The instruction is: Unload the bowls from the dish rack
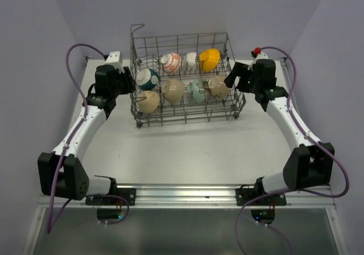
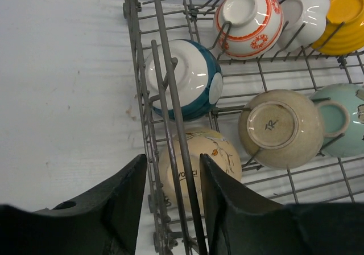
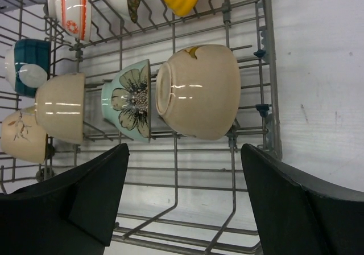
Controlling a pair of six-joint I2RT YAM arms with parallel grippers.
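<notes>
So we're looking down at the rack (image 1: 187, 120), which is sitting toward 12 o'clock on the table (image 1: 187, 152), and all eight bowls (image 1: 173, 90) are resting inside it, tipped on edge between the tines. The back row is holding the orange-patterned bowl (image 1: 170, 62), a white bowl (image 1: 191, 60) and the yellow bowl (image 1: 209, 59). In front of them the teal bowl (image 1: 148, 79), a beige bowl (image 2: 280, 128), the green bowl (image 1: 198, 90) and a tan bowl (image 1: 218, 86) are lining up, with the cream bowl (image 1: 149, 102) leaning at the rack's 8 o'clock corner. The left claw (image 2: 173, 209) is hanging at the rack's 9 o'clock side with its jaws narrowed to a modest gap. The side wall's wire is running through that gap and the cream bowl is lying just beyond it, and we're not seeing the claw pinching anything. The right claw (image 3: 185, 204) is hovering at the 3 o'clock side, jaws spread wide and holding nothing, with the tan bowl sitting just ahead of it.
</notes>
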